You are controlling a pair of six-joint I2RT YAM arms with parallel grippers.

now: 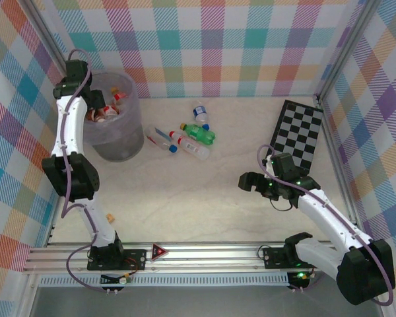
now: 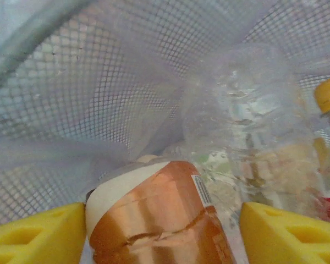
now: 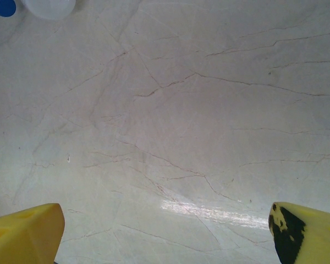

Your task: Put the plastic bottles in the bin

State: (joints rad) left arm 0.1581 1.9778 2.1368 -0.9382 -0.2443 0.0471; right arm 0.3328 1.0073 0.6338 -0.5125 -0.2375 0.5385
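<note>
Top external: left tool (image 2: 162, 234) sits inside the bin (image 1: 122, 153), fingers apart with slack around an amber bottle (image 2: 154, 217), so it looks ungripped. Right tool (image 3: 165, 234) is wide open and empty over bare table (image 1: 204, 205). The plastic bottles (image 1: 185, 140) on the table lie flat, up-left of it, axes mostly diagonal, one nearly front-back. Right arm nearer.

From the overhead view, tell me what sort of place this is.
Likely a robot test cell: plaid walls on an aluminium frame enclose a pale marble-look table, with a black-and-white checkerboard, and small plastic bottles beside a round translucent grey bin.
</note>
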